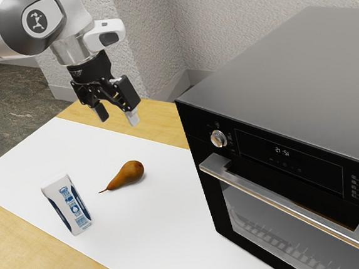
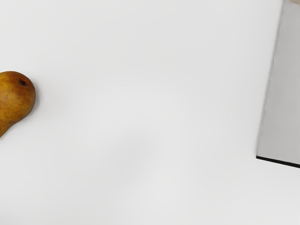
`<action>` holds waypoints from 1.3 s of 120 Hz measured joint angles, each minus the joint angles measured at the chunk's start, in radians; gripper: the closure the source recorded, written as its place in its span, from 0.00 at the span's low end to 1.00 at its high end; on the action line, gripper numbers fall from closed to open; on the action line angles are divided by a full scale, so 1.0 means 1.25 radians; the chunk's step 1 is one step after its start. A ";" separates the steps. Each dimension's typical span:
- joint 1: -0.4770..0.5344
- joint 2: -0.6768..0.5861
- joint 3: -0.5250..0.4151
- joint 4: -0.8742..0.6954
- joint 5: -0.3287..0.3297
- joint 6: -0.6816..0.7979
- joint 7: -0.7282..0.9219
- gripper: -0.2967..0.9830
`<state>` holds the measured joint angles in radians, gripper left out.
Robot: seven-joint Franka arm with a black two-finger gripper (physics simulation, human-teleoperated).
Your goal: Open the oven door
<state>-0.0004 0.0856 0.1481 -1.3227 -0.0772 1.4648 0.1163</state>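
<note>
The gripper (image 1: 118, 120) hangs above the table with its two fingers apart and nothing between them, to the exterior view's left of the oven. The black oven (image 1: 286, 62) has its door (image 1: 270, 233) closed, with a silver bar handle (image 1: 286, 204) running along the door's top. My fingers are well apart from that handle. In the wrist view, the oven (image 2: 283, 98) appears as a grey surface with a dark edge.
A brown pear (image 1: 129, 173) lies on the white mat (image 1: 132, 239), and it is also visible in the wrist view as a rounded pear (image 2: 16, 98). A white and blue bottle-like item (image 1: 68, 204) stands beside it. Knobs (image 1: 218, 138) protrude from the oven front.
</note>
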 joint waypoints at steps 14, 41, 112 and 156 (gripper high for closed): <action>0.000 0.000 0.000 0.000 0.000 0.000 0.001 0.23; 0.001 -0.125 -0.014 0.063 -0.010 -0.005 0.054 0.23; -0.078 -0.390 -0.372 -0.366 -0.086 0.186 0.936 0.23; -0.078 -0.361 -0.398 -0.448 -0.096 0.372 1.172 0.23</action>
<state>-0.0983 -0.3660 -0.3495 -1.8829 -0.1968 1.9303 1.5811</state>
